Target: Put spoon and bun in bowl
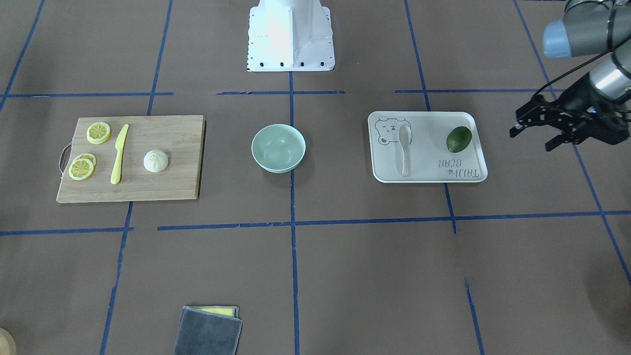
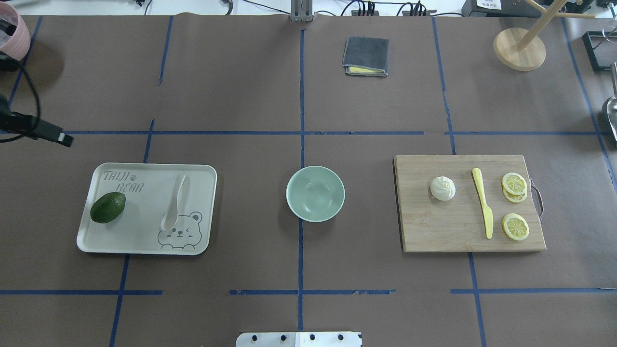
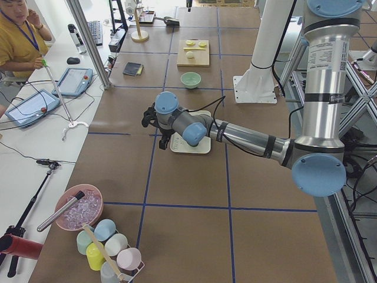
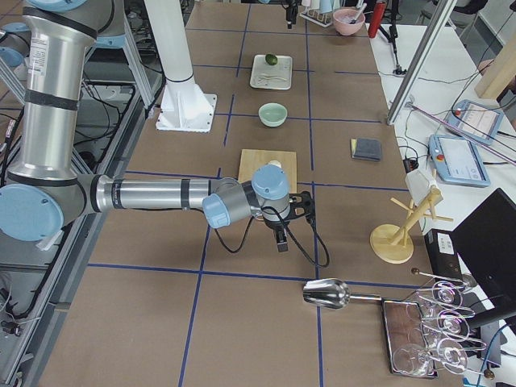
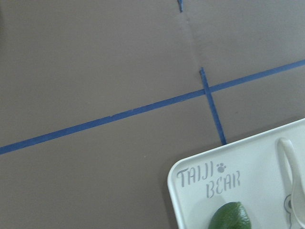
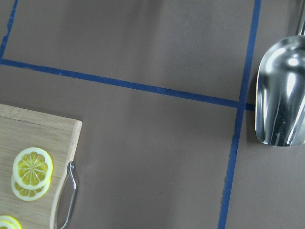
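Mint-green bowl [image 1: 277, 166], white bun [image 1: 156, 161]

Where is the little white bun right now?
In the overhead view, the bun sits on the wooden cutting board on the right, just left of the yellow knife.

Overhead exterior: set high behind the robot, facing forward and down; takes in the whole table, with the bear-printed tray [image 2: 140, 231] at left, the bowl [image 2: 315, 193] at centre and the cutting board [image 2: 448, 231] at right. Exterior front-facing: set across the table, looking steeply down, the robot's base [image 1: 291, 37] at top; shares those same three, mirrored. Side views: placed far off and high at either table end, looking along it. Left wrist-mounted: close above the tray's corner and the avocado [image 5: 229, 217]. Right wrist-mounted: close above the cutting board's corner, lemon slices [image 6: 32, 172] and a metal scoop [image 6: 281, 95].
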Robot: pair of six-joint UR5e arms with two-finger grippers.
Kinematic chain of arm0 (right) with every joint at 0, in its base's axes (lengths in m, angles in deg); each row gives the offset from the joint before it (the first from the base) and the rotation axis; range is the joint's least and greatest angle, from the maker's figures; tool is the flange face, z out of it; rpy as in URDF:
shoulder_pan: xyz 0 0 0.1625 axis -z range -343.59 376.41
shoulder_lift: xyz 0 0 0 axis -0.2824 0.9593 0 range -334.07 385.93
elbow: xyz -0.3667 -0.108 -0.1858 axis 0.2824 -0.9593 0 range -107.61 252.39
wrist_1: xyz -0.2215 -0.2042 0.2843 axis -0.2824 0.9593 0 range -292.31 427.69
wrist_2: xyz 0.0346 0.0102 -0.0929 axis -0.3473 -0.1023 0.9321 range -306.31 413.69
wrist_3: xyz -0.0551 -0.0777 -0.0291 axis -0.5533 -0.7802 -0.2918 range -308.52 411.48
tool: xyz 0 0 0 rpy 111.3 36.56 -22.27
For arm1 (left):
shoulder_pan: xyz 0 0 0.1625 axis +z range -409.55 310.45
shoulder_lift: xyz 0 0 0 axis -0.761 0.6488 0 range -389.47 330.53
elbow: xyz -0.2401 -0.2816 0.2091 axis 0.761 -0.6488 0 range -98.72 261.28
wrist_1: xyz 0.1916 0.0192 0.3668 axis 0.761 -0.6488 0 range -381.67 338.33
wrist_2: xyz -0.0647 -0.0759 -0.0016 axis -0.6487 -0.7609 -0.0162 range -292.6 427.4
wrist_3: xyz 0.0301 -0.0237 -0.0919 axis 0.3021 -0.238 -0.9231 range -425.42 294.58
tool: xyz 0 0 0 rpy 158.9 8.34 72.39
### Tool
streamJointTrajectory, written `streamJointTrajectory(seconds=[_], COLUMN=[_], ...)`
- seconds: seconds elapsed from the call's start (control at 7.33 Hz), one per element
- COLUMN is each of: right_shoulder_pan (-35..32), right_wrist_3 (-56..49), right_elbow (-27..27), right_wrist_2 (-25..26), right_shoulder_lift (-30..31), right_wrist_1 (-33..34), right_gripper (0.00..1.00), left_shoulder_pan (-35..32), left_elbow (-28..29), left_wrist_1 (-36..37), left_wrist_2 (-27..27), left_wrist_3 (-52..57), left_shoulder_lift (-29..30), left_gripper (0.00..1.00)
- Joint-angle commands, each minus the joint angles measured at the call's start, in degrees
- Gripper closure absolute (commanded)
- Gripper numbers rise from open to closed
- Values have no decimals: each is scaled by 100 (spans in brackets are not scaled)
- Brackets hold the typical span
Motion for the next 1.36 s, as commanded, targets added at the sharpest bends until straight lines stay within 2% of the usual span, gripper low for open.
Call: streamJointTrajectory(seconds=[0.0,0.14,0.27,0.41,0.95,1.23], right_shoulder_pan=[7,7,7,25,34,34], right_wrist_3=[22,14,14,14,23,23], right_elbow=[-15,-41,-33,-50,-103,-111], right_wrist_2=[-103,-96,-104,-104,-104,-104], right_shoulder_lift=[150,150,150,150,150,150], right_wrist_1=[-302,-302,-302,-284,-293,-293], right_gripper=[0,0,0,0,0,0], left_shoulder_pan=[1166,1387,1685,1993,2320,2330], left_elbow=[154,459,680,769,884,884], left_wrist_1=[-22,4,5,31,372,470], left_wrist_2=[870,978,1571,1707,1752,1752], left_wrist_3=[-1110,-1146,-1442,-1550,-1577,-1577], left_shoulder_lift=[629,935,1095,1218,1272,1342], left_gripper=[5,6,6,8,25,39])
